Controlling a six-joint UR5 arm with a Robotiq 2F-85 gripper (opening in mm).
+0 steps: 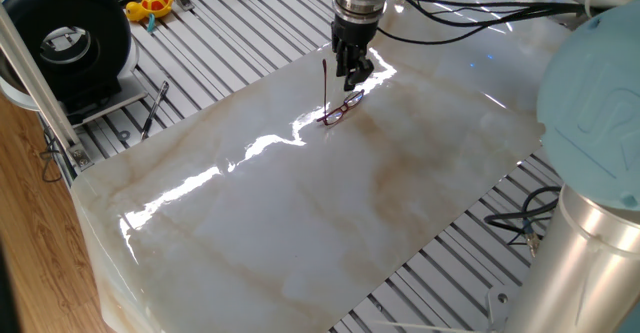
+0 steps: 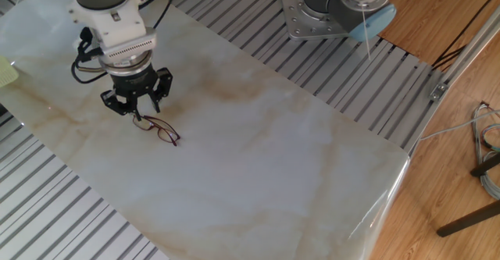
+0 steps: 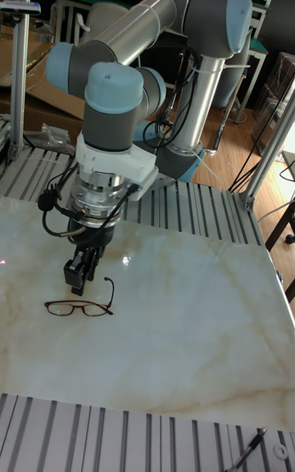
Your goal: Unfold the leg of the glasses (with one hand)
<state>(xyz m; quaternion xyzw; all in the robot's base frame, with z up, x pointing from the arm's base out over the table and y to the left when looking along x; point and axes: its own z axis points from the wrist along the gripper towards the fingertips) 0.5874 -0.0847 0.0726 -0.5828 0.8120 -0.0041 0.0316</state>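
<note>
Tall fixed view: the glasses (image 3: pixel 79 307) lie on the marble bench (image 3: pixel 188 333) directly below the jaws, one leg raised upright toward them. The gripper (image 3: pixel 79 274) hangs just above the frame; its jaws are apart, not clamped on the leg. Judged light, thin and easily bent, the frame likely slides on the glossy surface; grasp the raised leg near its free end.

Hand (image 2: pixel 131 106) pointing down, seemingly open
</note>
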